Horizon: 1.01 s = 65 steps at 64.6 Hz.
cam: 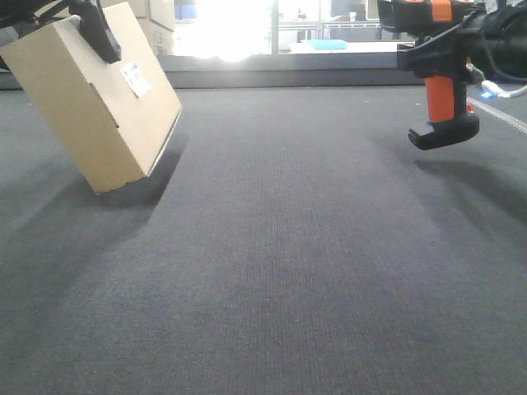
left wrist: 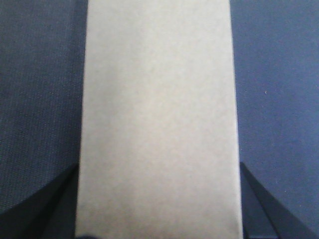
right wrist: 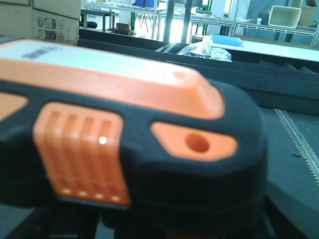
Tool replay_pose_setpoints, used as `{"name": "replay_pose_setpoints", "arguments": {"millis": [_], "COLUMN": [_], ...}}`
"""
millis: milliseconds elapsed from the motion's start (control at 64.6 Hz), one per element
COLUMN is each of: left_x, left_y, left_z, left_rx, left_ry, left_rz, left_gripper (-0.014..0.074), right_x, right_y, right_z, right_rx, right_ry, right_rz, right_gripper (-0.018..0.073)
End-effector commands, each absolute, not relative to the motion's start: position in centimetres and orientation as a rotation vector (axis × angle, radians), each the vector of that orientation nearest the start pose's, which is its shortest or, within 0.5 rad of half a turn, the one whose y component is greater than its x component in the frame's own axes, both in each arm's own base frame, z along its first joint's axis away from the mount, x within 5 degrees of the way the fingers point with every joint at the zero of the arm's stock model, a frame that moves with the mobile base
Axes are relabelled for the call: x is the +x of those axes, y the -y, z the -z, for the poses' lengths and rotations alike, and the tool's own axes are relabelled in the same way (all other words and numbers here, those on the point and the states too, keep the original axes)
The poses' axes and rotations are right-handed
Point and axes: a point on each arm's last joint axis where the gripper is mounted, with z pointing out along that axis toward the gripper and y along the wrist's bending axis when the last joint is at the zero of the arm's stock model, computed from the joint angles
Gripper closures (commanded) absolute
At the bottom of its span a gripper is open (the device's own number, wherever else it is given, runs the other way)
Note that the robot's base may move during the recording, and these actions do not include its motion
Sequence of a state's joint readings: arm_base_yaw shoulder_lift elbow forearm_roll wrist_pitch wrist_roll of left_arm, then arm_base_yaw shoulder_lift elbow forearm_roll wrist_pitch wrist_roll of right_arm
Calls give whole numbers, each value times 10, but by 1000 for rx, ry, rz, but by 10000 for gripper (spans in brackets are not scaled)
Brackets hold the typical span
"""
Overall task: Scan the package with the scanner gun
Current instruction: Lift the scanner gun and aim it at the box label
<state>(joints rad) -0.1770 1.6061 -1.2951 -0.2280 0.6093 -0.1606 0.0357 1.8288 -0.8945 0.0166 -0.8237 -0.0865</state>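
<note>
A tan cardboard package (cam: 95,107) with a white label (cam: 136,79) hangs tilted above the dark carpet at the left. My left gripper (cam: 97,31) is shut on its top edge; in the left wrist view the package (left wrist: 157,119) fills the middle between the dark fingers (left wrist: 256,199). My right gripper (cam: 461,33) is shut on an orange and black scanner gun (cam: 445,103), held in the air at the upper right with its handle pointing down. In the right wrist view the scanner gun (right wrist: 124,139) fills the left and middle and partly hides the fingers.
Dark grey carpet (cam: 280,263) covers the whole surface. A low dark ledge (cam: 288,78) runs along the back with bright windows behind. Cardboard boxes (right wrist: 50,22) and shelving stand in the background. A white stitched strip (cam: 502,115) and cable lie at the right.
</note>
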Motion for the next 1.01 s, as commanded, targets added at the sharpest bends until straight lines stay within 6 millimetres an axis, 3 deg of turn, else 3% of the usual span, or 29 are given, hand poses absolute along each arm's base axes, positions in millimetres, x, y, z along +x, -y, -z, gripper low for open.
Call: {"name": "replay_pose_setpoints", "arguments": {"millis": [0,433,774,991], "left_x": [350,350,349,349], "left_y": [76,76,76,76], "left_z": [-311,-311,-309,-309], "left_rx": [-154,-154,-153,-153], "left_ry": [-2385,-2385,-2402,-2402], "left_rz": [416,416,415,415], "left_gripper": [436,436,436,436], "right_x": [385,386,386,385], "right_y": [-12,-11,-11,-26], "right_z": [-224,-217,-218,-217], "right_rx": [-90,-263,-263,-292], "right_ry": [-1521,-1573,-1569,-1565], "right_rz": [54,222,223,193], "right_gripper": [326,326,326,326]}}
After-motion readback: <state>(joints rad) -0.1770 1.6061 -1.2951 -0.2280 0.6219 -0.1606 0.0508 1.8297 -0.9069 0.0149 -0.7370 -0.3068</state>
